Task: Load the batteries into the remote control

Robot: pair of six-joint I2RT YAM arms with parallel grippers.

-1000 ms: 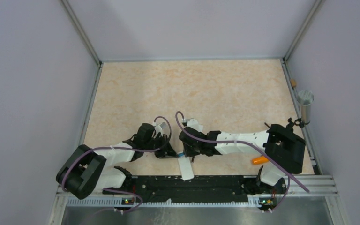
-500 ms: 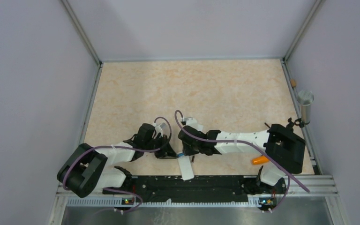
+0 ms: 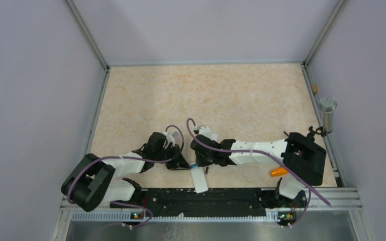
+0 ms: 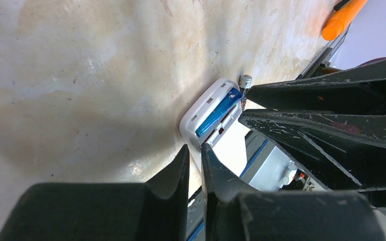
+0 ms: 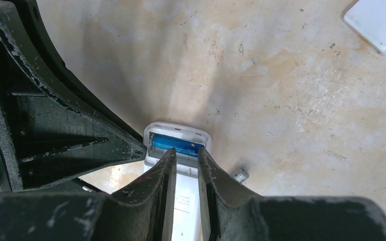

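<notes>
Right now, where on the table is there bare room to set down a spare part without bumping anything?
The whole far half of the table, beyond the left gripper and right gripper, is bare from side to side. It is crowded at the near centre, where both grippers meet over the remote control, and at the near right by the orange object.
</notes>
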